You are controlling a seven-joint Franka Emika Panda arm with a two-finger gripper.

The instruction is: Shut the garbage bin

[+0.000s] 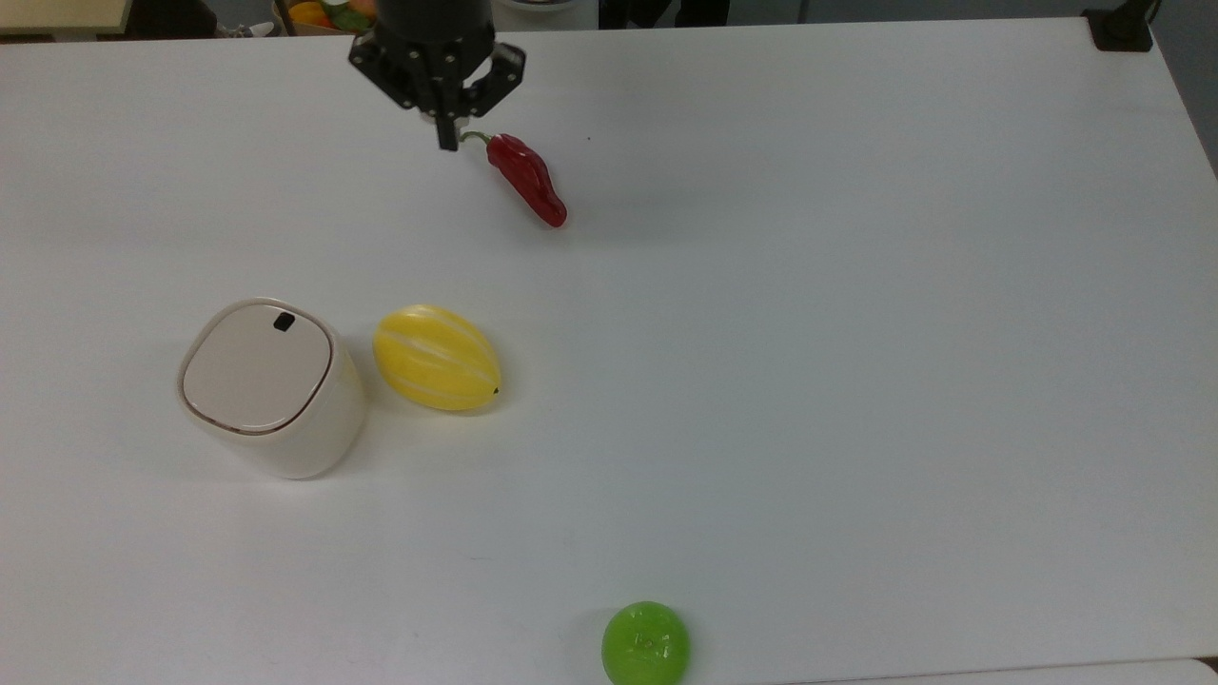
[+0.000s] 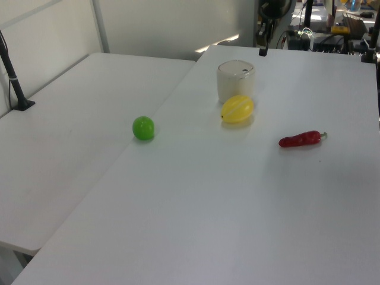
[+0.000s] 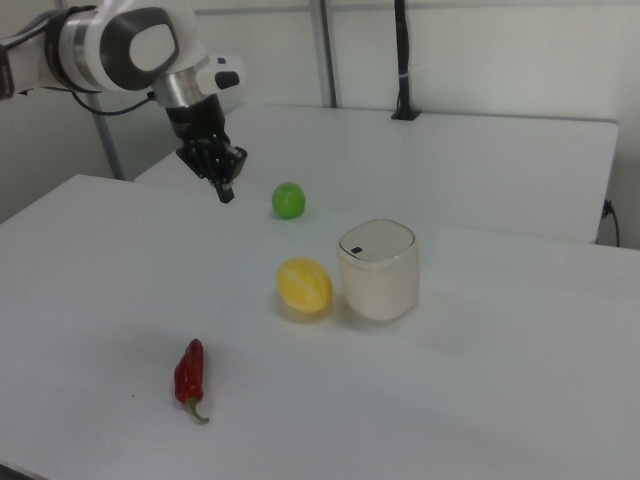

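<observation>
Nearest in the top view sits a glossy green ball [image 1: 645,643], round and smooth like a plastic apple, close to the lower edge of the white matte table [image 1: 856,381]. Farther up, toward the top view's left, lies the yellow melon [image 1: 436,358], an egg-shaped piece with pale lengthwise stripes and a shiny skin. Just beside it, on the top view's left, stands the garbage bin [image 1: 271,390]: a cream-white tub of smooth plastic, rounded-square in outline, upright on the table. Its flat beige lid [image 1: 255,368] lies level in the rim, shut, with a small black mark near the far corner. The right view shows the bin and melon close together with a narrow gap between them.

Beyond these lies a red chili pepper [image 1: 526,178], long, wrinkled and glossy, its thin curled stem pointing toward the gripper. Farthest, near the table's top edge, hangs the gripper [image 1: 445,133], black and angular, pointing downward well apart from the bin. Its fingers are pressed together into one narrow tip, holding nothing, and the right view shows it raised above the table.
</observation>
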